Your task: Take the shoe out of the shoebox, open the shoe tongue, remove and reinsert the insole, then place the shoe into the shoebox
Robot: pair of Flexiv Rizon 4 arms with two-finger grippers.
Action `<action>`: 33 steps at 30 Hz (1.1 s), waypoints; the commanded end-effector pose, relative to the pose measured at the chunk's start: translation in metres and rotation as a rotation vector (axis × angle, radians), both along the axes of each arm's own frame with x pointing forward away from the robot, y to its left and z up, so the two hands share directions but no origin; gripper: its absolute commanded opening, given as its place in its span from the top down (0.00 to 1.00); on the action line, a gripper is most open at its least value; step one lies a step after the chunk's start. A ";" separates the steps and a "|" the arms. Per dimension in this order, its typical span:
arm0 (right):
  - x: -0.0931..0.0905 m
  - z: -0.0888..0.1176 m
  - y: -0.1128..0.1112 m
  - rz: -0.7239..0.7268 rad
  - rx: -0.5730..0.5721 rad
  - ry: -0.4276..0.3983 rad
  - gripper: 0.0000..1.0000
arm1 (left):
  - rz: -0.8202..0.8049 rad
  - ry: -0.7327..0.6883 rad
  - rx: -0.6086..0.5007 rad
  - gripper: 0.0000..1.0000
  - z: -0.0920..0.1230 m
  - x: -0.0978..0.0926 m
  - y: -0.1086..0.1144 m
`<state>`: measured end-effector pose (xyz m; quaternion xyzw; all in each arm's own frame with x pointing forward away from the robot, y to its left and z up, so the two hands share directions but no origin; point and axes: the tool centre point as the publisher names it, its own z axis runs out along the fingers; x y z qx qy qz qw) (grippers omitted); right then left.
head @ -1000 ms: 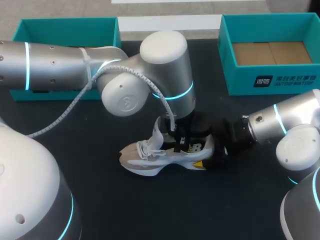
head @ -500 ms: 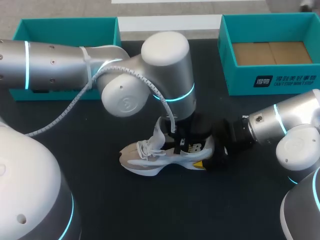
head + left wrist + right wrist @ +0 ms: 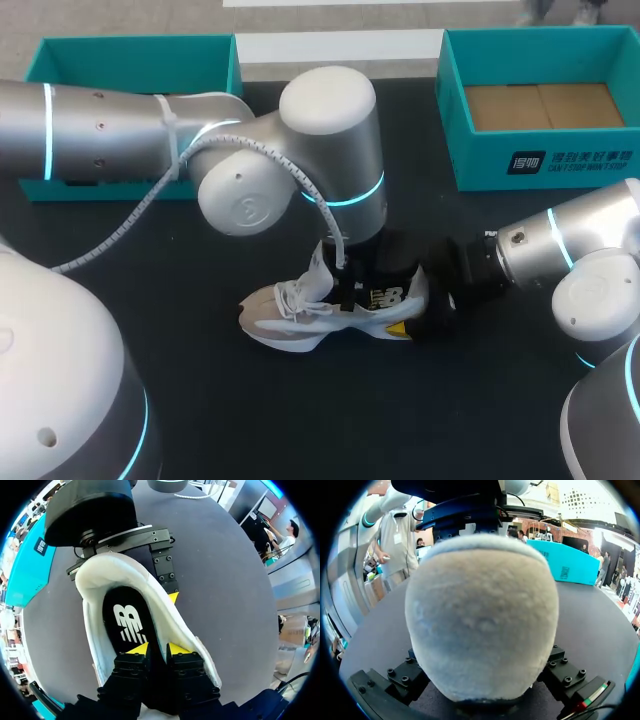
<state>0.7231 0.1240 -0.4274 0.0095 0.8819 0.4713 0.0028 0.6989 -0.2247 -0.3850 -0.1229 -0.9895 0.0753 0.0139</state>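
Observation:
A white and beige shoe [image 3: 300, 315] stands upright on the dark table, toe to the left. My left gripper [image 3: 350, 285] reaches down into its mouth. In the left wrist view its yellow tips [image 3: 157, 650] stand slightly apart just above the black insole [image 3: 125, 620], which lies flat inside the shoe, with nothing gripped between them. My right gripper [image 3: 415, 310] comes in from the right, spread wide and shut on the shoe's heel. Its black fingers [image 3: 560, 672] flank the fuzzy heel [image 3: 480, 615], and one yellow tip [image 3: 173, 596] presses the shoe's side.
A teal shoebox [image 3: 540, 165] with a brown cardboard floor stands at the back right. A second teal box [image 3: 130, 60] sits at the back left, partly behind my left arm. Bare dark table lies in front of the shoe.
The left gripper's fingers have parted a little from shut, inside the shoe. The shoe and the right arm have stayed where they were.

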 end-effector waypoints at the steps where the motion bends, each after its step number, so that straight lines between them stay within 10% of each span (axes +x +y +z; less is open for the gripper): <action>1: 0.001 -0.006 0.004 -0.002 -0.001 -0.001 1.00 | 0.003 -0.024 0.011 0.81 -0.006 0.001 -0.001; 11: 0.001 -0.006 0.004 -0.002 -0.001 -0.001 1.00 | -0.021 -0.160 -0.003 0.70 -0.020 -0.001 0.001; 17: 0.001 -0.006 0.004 -0.002 -0.001 -0.001 1.00 | -0.017 -0.226 -0.013 1.00 -0.037 0.000 0.000; 33: 0.001 -0.006 0.004 -0.002 -0.001 -0.001 1.00 | 0.056 -0.218 -0.019 1.00 -0.014 0.016 0.008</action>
